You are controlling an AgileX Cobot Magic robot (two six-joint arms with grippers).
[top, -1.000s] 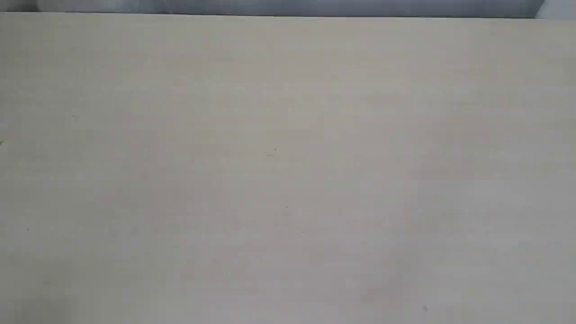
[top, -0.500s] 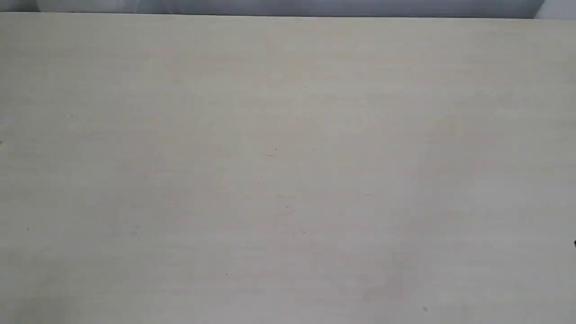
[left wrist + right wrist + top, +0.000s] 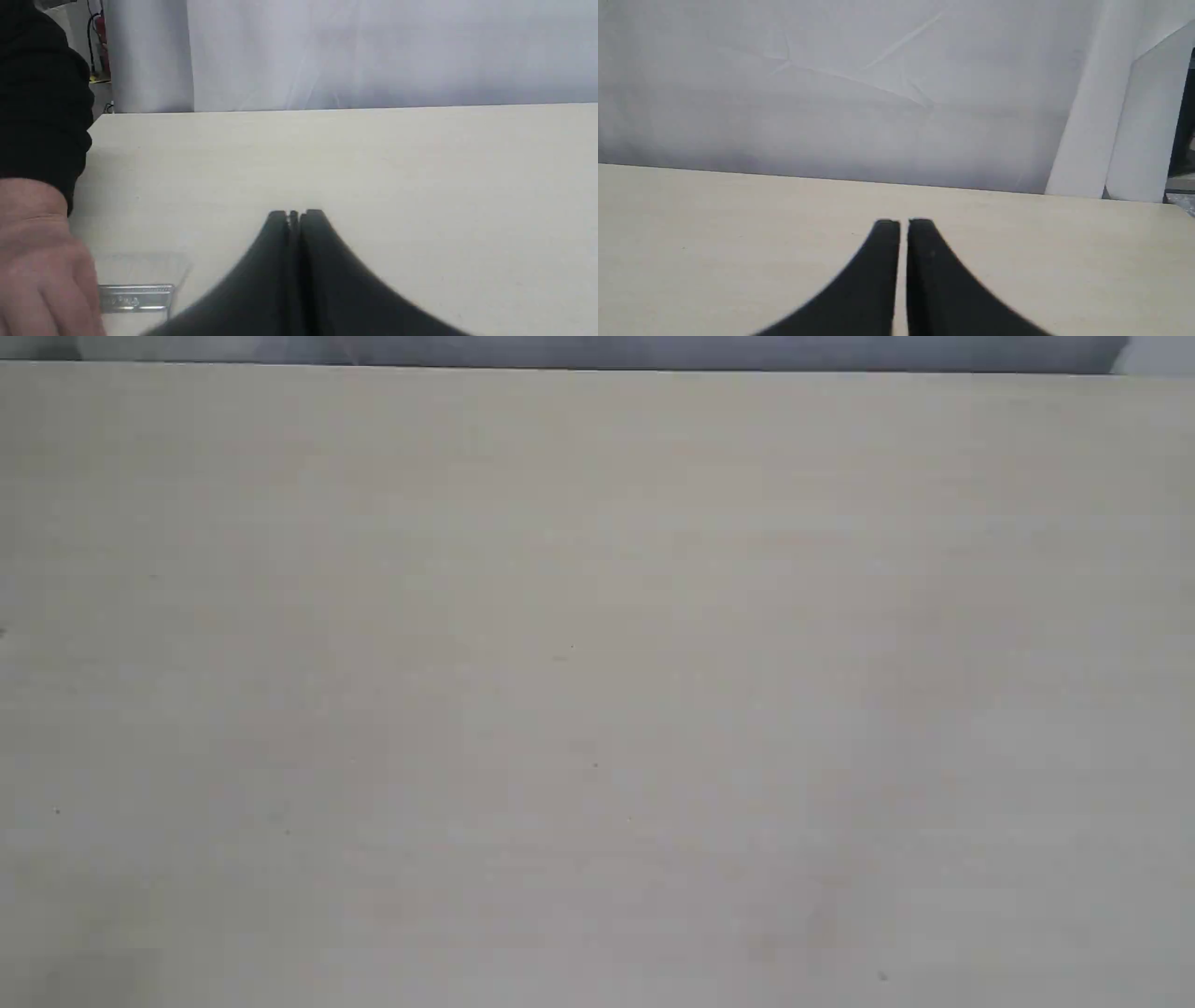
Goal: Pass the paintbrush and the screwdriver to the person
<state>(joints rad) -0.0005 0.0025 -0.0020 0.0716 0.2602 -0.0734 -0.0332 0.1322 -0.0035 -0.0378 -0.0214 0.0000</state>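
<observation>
Plainly, neither tool is in the robot's grip. The left gripper point(image 3: 295, 213) has its jaws pressed together on nothing. The right gripper point(image 3: 903, 221) shows only a hairline slit between its jaws, with nothing in it.

The paintbrush point(image 3: 135, 296) lies flat on the tabletop point(image 3: 373, 154), off to one side of the left gripper. The person's hand point(image 3: 42, 261), with a black sleeve point(image 3: 42, 93) above it, covers the handle end. The screwdriver appears in no view, and the exterior camera shows only bare tabletop.

The likeliest trouble is a reach for the brush while the hand rests on it, which could strike the fingers. A descent with the jaws unopened would merely push the brush along. Because the brush lies so low, the jaws may scrape the surface or catch only the bristles point(image 3: 140, 268), which would bend and let go.

The bristles are pale, soft and fanned into a blurred wedge, and the metal band point(image 3: 133, 301) is bright, slick and stamped. The tabletop is matt cream with faint wood grain, and a creased white backdrop point(image 3: 831, 93) hangs behind it.
</observation>
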